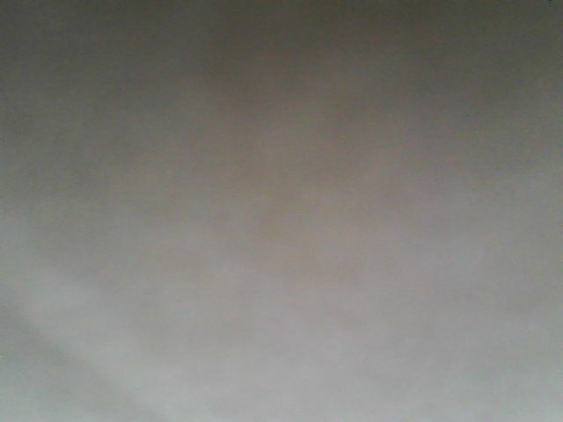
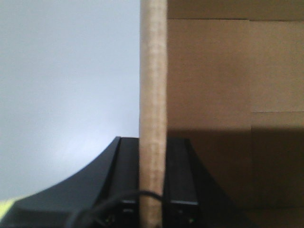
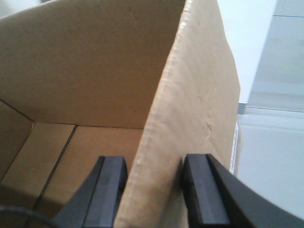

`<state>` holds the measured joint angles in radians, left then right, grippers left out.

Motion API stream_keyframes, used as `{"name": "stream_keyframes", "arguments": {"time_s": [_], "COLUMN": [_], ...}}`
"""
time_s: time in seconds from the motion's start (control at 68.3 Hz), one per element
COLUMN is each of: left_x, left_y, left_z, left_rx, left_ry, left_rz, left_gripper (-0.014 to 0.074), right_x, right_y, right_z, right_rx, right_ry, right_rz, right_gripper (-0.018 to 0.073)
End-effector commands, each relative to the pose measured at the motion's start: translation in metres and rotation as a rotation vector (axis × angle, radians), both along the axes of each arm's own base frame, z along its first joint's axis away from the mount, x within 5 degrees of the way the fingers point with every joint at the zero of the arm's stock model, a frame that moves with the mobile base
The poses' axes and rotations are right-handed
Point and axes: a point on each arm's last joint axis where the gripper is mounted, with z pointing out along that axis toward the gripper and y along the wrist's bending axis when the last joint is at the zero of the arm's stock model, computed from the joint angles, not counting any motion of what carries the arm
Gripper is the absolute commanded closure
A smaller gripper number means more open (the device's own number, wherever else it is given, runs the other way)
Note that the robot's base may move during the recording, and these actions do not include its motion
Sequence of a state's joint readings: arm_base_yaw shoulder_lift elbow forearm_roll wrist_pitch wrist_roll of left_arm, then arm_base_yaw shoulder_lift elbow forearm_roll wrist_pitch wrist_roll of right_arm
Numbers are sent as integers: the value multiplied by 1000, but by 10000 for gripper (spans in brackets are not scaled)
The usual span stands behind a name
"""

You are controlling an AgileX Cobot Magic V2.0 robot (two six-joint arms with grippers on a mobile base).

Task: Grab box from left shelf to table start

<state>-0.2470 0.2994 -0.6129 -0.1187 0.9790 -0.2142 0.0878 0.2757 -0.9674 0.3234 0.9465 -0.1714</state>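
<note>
Grasp looks done: your left gripper [image 2: 153, 147] clamps one wall of the plain brown open-top cardboard box [image 2: 213, 71], and your right gripper [image 3: 156, 164] clamps a wall too. Front view is blank blur. No shelf or table shows, so carry and set-down likely remain.

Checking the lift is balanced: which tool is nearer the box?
Neither, it's even: the left tool pinches one upright wall of the box, and the right tool likewise pinches a wall.

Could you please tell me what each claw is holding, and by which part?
The cardboard box: the left claw and the right claw each pinch an upright wall at its top edge.
</note>
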Motion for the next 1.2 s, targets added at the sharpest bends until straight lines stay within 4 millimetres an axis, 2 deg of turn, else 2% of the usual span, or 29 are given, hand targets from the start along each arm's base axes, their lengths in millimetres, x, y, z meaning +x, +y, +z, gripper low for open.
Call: {"name": "stream_keyframes", "arguments": {"time_s": [0.0,1.186], "left_x": [3,2], "left_y": [7,8], "left_z": [3,1], "left_rx": [95,104], "left_ry": [-14,9], "left_rz": [38,37], "left_gripper": [687,687], "right_x": [-5,-5], "right_y": [-2,-2], "right_z": [23,22], "right_rx": [69,67], "right_ry": [-165,-156], "right_rz": [-17,-15], "right_gripper": [501,501]}}
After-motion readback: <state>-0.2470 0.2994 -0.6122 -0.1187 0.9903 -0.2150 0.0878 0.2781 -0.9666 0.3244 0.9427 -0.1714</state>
